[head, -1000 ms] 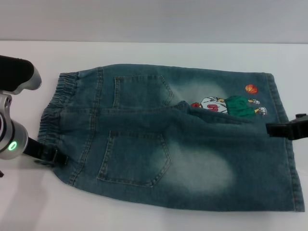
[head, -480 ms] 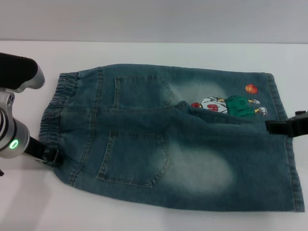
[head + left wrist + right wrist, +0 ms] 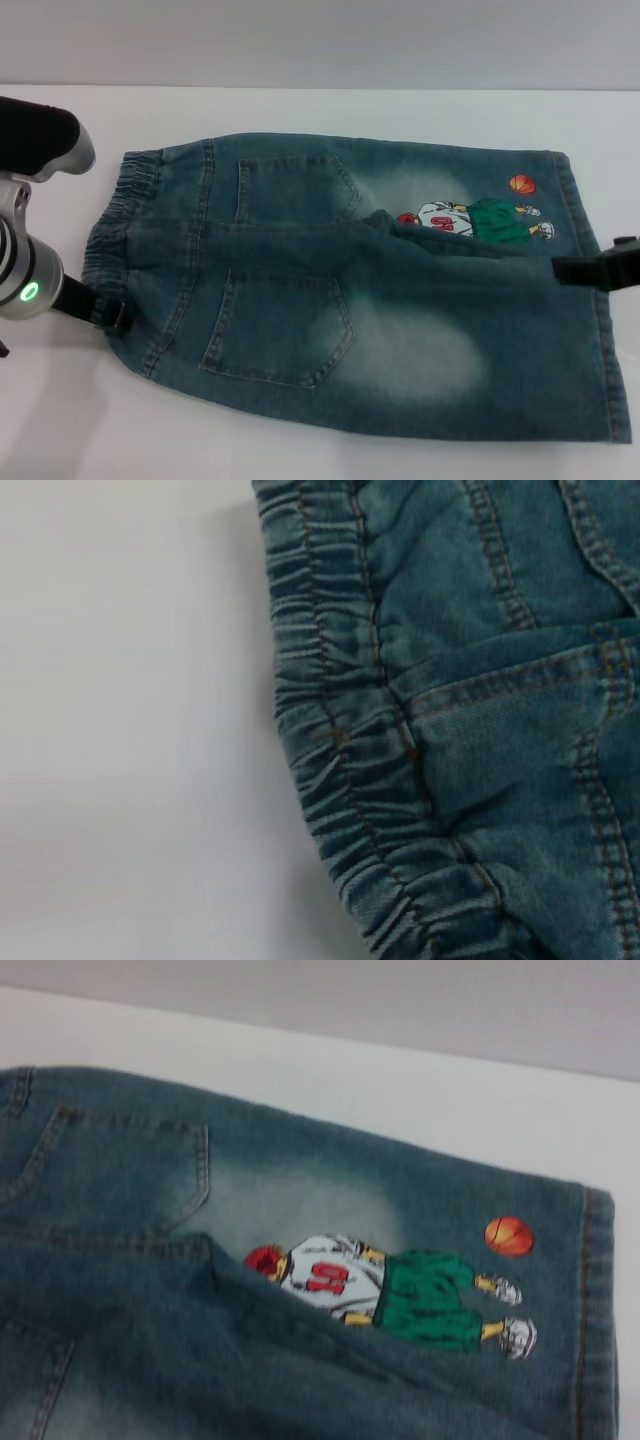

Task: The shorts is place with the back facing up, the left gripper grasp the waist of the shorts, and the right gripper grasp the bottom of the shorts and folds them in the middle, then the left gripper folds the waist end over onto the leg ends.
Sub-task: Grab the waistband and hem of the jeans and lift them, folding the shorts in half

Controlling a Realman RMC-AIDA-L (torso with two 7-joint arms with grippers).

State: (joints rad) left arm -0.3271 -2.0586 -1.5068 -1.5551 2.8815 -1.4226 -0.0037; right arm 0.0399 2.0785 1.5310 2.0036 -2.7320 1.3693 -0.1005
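Note:
The blue denim shorts (image 3: pixel 350 290) lie flat on the white table with both back pockets facing up. The ruffled waist (image 3: pixel 120 215) is at the left and also fills the left wrist view (image 3: pixel 340 780). The leg ends (image 3: pixel 600 340) are at the right, with the cartoon print (image 3: pixel 470 220) and orange basketball (image 3: pixel 508 1236) near the far hem. My left gripper (image 3: pixel 108 312) sits low at the near corner of the waist, touching its edge. At the middle of the leg hems, my right gripper (image 3: pixel 592 268) rests over the denim.
The white table (image 3: pixel 60 420) runs all around the shorts, with a pale wall behind its far edge. The near leg overlaps the far one along a diagonal fold (image 3: pixel 450 245) beside the print.
My left gripper has partly closed, staying at the waist corner. The right gripper and the shorts have stayed in place.

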